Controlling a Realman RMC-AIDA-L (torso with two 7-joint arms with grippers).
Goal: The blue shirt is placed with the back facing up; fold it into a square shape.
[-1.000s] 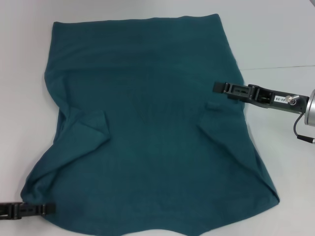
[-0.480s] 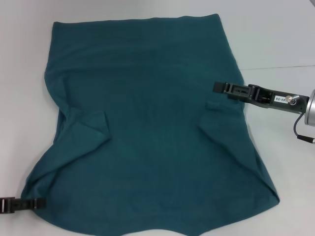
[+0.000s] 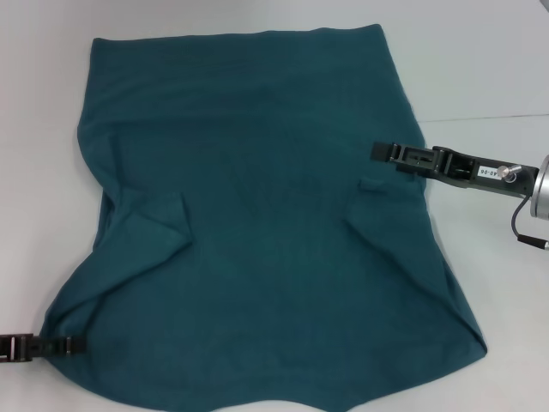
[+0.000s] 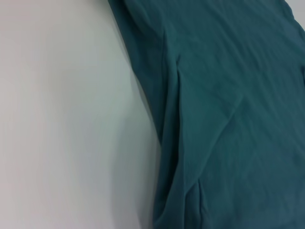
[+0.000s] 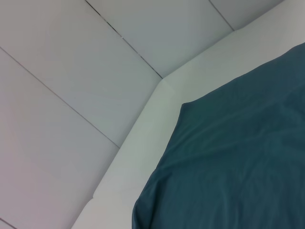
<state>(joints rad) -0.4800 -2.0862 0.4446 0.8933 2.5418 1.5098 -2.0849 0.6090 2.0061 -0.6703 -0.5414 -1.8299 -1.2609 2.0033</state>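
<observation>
While the blue shirt (image 3: 257, 215) lies flat, I cannot tell either gripper's state.

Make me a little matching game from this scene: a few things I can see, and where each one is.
Things:
1. blue shirt
2. left hand
3. right hand
4. table

Places:
A. at the shirt's near left corner
B. under everything, white, bare around the cloth
C. spread flat in the middle, sleeves tucked inward
D. over the shirt's right edge, about halfway up

Pairs: 1-C, 2-A, 3-D, 4-B
</observation>
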